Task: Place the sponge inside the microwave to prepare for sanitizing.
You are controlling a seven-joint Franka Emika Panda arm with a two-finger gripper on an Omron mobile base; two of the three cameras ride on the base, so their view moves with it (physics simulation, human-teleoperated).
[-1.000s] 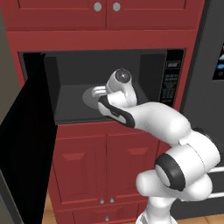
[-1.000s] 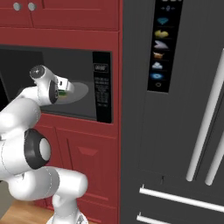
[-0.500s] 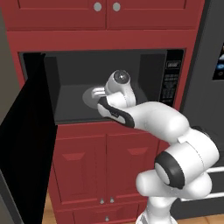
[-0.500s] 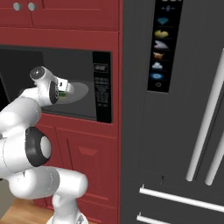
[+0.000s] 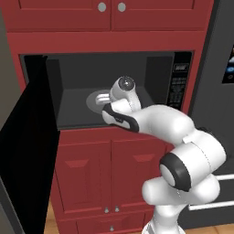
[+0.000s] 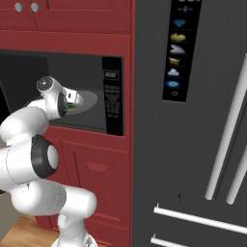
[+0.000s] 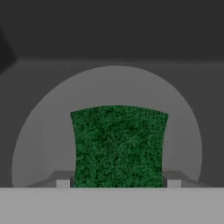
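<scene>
The microwave [image 5: 73, 77] sits in red cabinetry with its black door [image 5: 27, 151] swung open to the left and its button panel [image 5: 178, 87] at the right. My arm reaches into the grey cavity. My gripper [image 7: 118, 183] is shut on the sponge [image 7: 118, 144], whose green face lies between the two fingers just over the round turntable [image 7: 43, 131]. From the right base view the sponge [image 6: 71, 107] shows as a small green-yellow bit at the hand, in front of the turntable [image 6: 90, 100]. In the left base view the white hand hides the sponge above the turntable [image 5: 93, 99].
Red cabinet doors [image 5: 87, 173] lie below the microwave, and more red cabinets [image 5: 109, 11] sit above it. A tall dark fridge [image 6: 193, 144] with a dispenser panel [image 6: 177, 53] and long handles [image 6: 226, 140] stands close on the right. The open door blocks the left side.
The hand has sunk very slightly toward the turntable inside the cavity, with the sponge still held. Nothing else has moved.
</scene>
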